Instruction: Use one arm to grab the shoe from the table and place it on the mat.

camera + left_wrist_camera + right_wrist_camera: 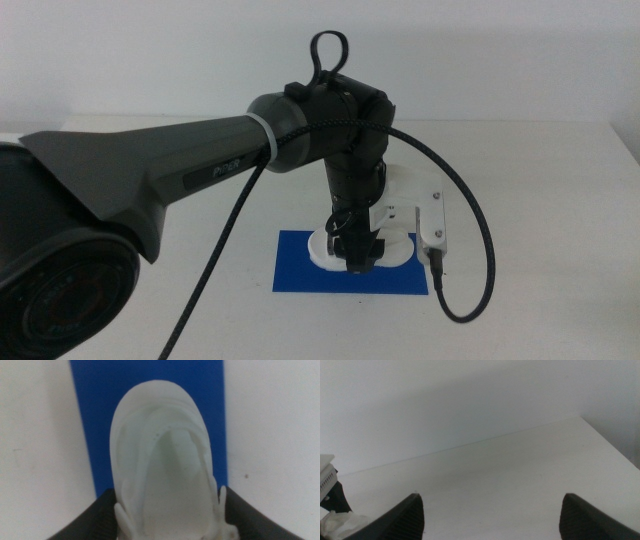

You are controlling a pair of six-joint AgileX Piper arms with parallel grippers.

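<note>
The white shoe (323, 253) lies on the blue mat (300, 272) near the middle of the white table (520, 200). My left arm reaches in from the left, and its gripper (360, 262) points straight down onto the shoe. In the left wrist view the shoe (165, 450) fills the space between the two dark jaws of the left gripper (169, 494), which press on its sides, with the mat (100, 410) beneath. The shoe's straps are visible. My right gripper (490, 505) is open and empty, well above bare table, and is outside the middle view.
A white camera mount (432, 222) sticks out from the left wrist. A black cable (478, 290) loops down past the mat's right edge. The table's far edge meets a white wall (480, 60).
</note>
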